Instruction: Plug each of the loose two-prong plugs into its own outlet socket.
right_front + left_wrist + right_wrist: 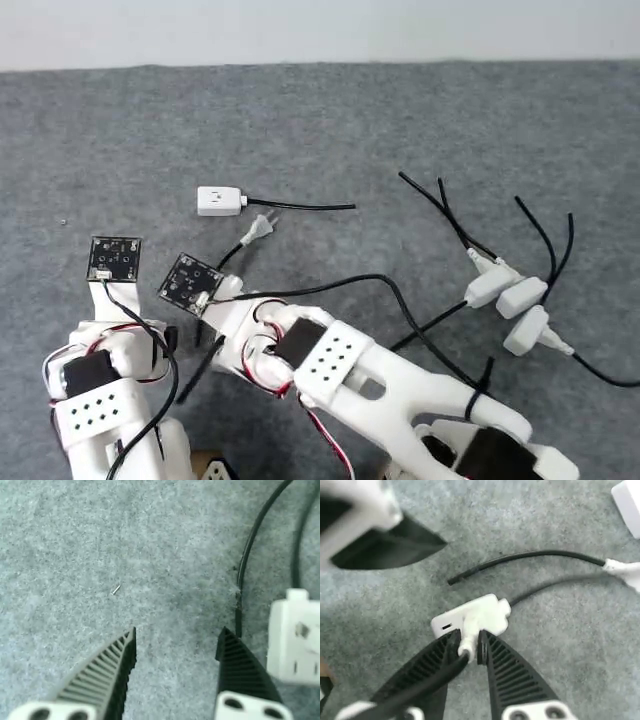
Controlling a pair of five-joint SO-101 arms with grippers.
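Right gripper (pixel 468 636) is clamped on a white plug (pixel 465 651), whose nose is against an outlet socket (pixel 475 615) on the grey carpet (pixel 560 645). Left gripper (pixel 175 642) has its fingers apart over bare carpet. Farther off, a loose plug (pixel 260 230) lies just beside a cabled socket (pixel 221 200).

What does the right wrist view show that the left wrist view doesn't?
Only the right wrist view: the right gripper shut on the neck of a white plastic plug. Only the left wrist view: a tiny silvery sliver and the slotted face of a white plastic block. Both: the left gripper, seen open in its own view, the grey felt mat and thin black cords.
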